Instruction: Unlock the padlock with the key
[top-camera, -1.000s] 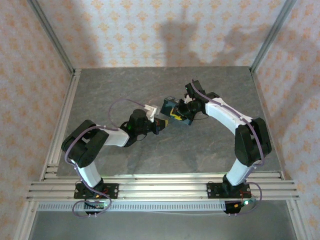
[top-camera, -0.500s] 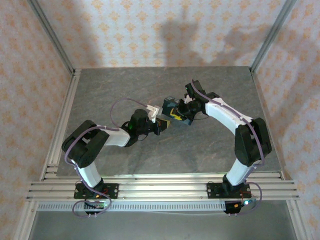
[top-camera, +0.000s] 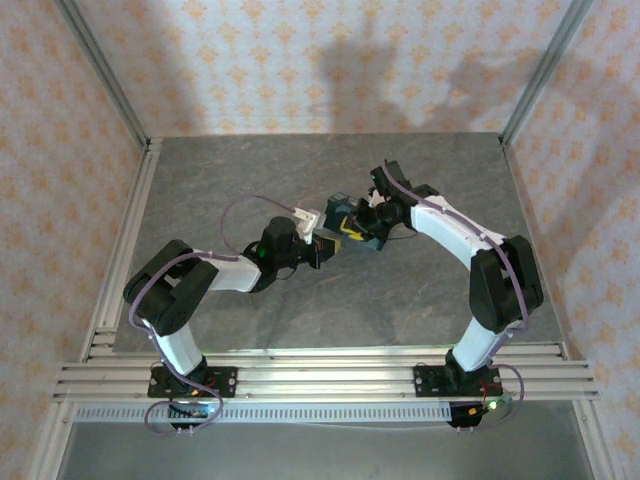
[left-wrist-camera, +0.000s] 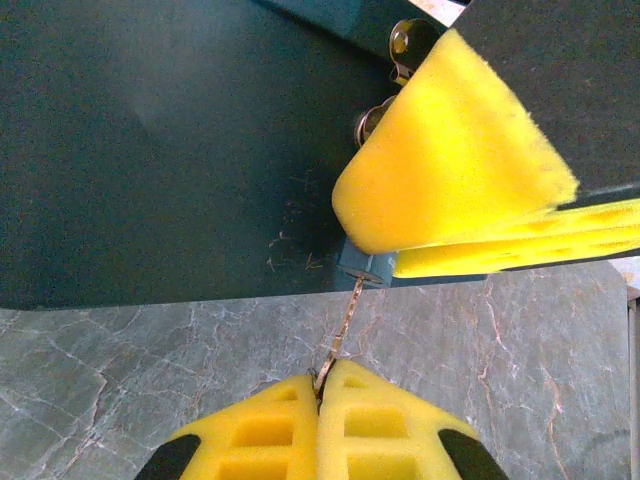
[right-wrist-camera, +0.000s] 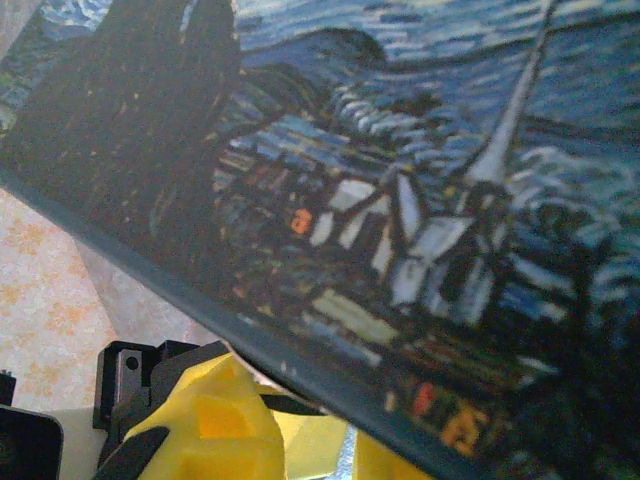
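At the near edge of the grey, marble-veined stone bench (top-camera: 200, 190) the two white-and-black arms rise from their aluminium rails (top-camera: 320, 375) and bend inward, meeting near the middle of the bench.

The left gripper (top-camera: 326, 246) comes in from the left. Its yellow foam fingers (left-wrist-camera: 260, 430) are clenched flat against each other on the thin, pale silvery key (left-wrist-camera: 341, 328). The key's blade sticks out from between the tips and slants up and away to the far side. Its far end meets the small blue-bodied padlock (left-wrist-camera: 358, 266). Whether the tip is seated in the keyhole, I cannot tell.

Just to the right and a little farther back is the right gripper (top-camera: 351, 230), facing the left one. Its yellow fingers (left-wrist-camera: 450, 160) are clamped on the padlock and cover most of it, leaving one blue corner showing beneath the pad.

Two silvery metal loops (left-wrist-camera: 405, 42) peek out behind that pad, against the dark blue tin box (right-wrist-camera: 400, 180) with the Starry Night print on its lid. The tin box is held up by the right gripper, its dark side wall facing the key.

Farthest off, pale patterned walls (top-camera: 300, 60) close the bench in.
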